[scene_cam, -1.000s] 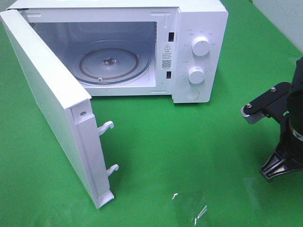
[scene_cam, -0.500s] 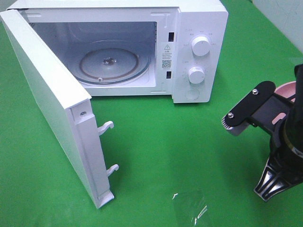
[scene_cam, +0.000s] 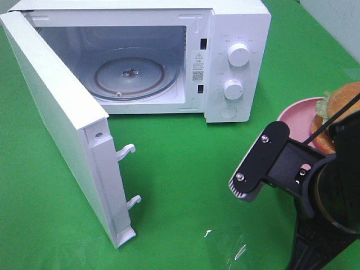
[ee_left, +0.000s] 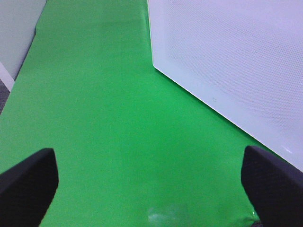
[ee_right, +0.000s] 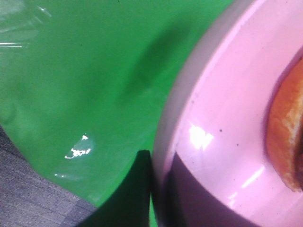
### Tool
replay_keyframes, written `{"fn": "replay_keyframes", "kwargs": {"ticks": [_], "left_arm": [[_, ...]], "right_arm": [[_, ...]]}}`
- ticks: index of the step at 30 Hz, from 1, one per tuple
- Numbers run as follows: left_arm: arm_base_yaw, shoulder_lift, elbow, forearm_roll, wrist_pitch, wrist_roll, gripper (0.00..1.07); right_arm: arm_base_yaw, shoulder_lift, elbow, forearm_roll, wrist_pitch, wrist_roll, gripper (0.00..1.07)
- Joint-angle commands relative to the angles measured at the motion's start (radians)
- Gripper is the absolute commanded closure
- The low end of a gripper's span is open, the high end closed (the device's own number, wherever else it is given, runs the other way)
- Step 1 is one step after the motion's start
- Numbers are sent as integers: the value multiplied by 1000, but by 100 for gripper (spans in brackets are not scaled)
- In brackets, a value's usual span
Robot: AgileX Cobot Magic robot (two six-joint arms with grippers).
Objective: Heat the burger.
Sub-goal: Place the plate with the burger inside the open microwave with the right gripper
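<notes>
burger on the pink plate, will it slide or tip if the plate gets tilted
It may slide: the plate looks glossy and smooth under the burger. It might also shed its top, since the bun sits on frilly lettuce.

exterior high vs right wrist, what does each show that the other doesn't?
Only exterior high: microwave, its door open, bare glass turntable, two knobs. Only right wrist: right claw shut on the plate at its rim, grey floor past the cloth edge. Both: pink plate, burger on it, green cloth.
</notes>
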Motion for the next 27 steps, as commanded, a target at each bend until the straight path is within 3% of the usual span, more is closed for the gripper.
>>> {"fn": "replay_keyframes", "kwargs": {"ticks": [1,14,27], "left_arm": [[-5,-16,2,-6,-14,-1,9],[-5,-16,2,-6,-14,-1,9],[-5,-16,2,-6,-14,-1,9]], "right_arm": [[69,-20,50,-77,34,-22,107],[258,-150,181,-87,-23,-51,107],[280,-214,222,-148,-31,-181,107]]}}
